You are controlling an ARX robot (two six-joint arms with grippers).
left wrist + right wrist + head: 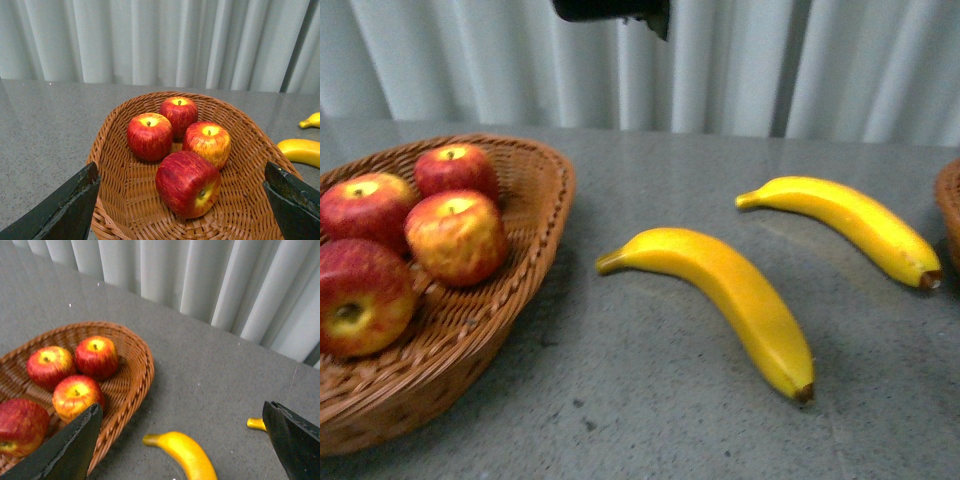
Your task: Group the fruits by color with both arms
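Several red apples lie in a brown wicker basket [545, 215] at the left: one near the front [358, 297], one beside it [456, 236], others behind. Two yellow bananas rest on the grey table, the nearer banana [725, 300] in the middle and the farther banana [850, 225] to the right. In the left wrist view my left gripper [185, 200] stands open above the basket, the tipped-over apple [187, 182] ahead of its jaws. My right gripper [187, 440] is open, high up and still short of the nearer banana [185, 455]. Only a black piece of an arm [615, 10] shows at the top of the front view.
The rim of a second wicker basket [950, 205] shows at the right edge of the front view. A pale pleated curtain [770, 60] hangs behind the table. Bare grey tabletop [650, 400] lies between the left basket and the bananas.
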